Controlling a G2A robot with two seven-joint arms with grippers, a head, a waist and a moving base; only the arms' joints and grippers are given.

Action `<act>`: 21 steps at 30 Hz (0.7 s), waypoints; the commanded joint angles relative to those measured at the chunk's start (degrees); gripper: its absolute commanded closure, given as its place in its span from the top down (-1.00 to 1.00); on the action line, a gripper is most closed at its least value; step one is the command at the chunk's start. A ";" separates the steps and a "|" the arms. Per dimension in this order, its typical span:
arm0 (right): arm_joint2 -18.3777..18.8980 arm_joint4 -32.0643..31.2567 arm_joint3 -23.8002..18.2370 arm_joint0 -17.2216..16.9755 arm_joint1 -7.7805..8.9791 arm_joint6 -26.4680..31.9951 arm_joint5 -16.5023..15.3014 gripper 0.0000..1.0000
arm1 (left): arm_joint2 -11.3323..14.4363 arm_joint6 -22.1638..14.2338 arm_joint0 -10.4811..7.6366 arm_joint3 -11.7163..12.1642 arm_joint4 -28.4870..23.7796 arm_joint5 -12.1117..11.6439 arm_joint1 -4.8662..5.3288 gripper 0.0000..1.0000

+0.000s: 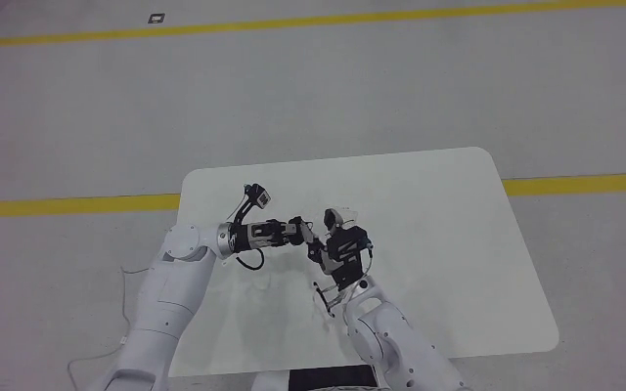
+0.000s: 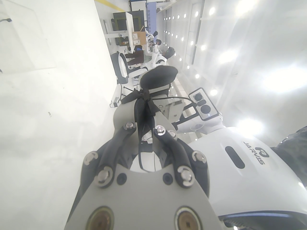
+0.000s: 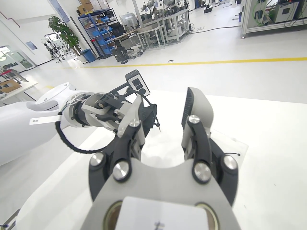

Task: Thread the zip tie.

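The zip tie (image 3: 157, 122) looks black, the table (image 1: 440, 195) white, floor lines (image 1: 293, 21) yellow.

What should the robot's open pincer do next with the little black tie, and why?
Probably nudge the right pincer toward the zip tie and close on its free end. The left pincer is shut on the tie, the right one is open beside it, and the end with the small head hangs loose.

Zip tie (image 3: 157, 122) only partly hidden inside left pincer (image 3: 145, 112).
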 commanded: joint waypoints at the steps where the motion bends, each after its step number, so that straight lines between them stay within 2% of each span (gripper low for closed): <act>1: 0.06 -0.20 -0.15 -0.28 0.06 -0.07 -0.08 0.34 | 0.00 0.00 0.00 0.00 0.00 0.00 0.00 -1.00; 2: 0.07 -0.30 -0.20 -0.38 0.09 -0.10 -0.12 0.22 | 0.00 0.00 0.00 0.00 0.00 0.00 0.00 -1.00; 3: 0.10 -0.47 -0.27 -0.51 0.12 -0.24 -0.16 0.02 | 0.00 0.00 0.00 0.00 0.00 0.00 0.00 -1.00; 7: 0.21 -1.00 -0.73 -0.95 0.24 -0.94 -0.24 -0.16 | 0.00 0.00 0.00 0.00 0.00 0.00 0.00 -1.00; 11: 0.28 -1.57 -1.14 -1.31 0.36 -1.25 -0.37 -0.48 | 0.00 0.00 0.00 0.00 0.00 0.00 0.00 -1.00; 12: 0.27 -1.68 -1.22 -1.37 0.38 -1.27 -0.39 -0.68 | 0.00 0.00 0.00 0.00 0.00 0.00 0.00 -1.00; 14: 0.22 -1.99 -1.33 -1.48 0.42 -1.32 -0.42 -0.94 | 0.00 0.00 0.00 0.00 0.00 0.00 0.00 -1.00; 15: 0.21 -2.07 -1.37 -1.52 0.44 -1.33 -0.43 -1.00 | 0.00 0.00 0.00 0.00 0.00 0.00 0.00 -1.00; 21: 0.09 -2.55 -1.39 -1.54 0.51 -1.35 -0.59 -1.00 | 0.00 0.00 0.00 0.00 0.00 0.00 0.00 -1.00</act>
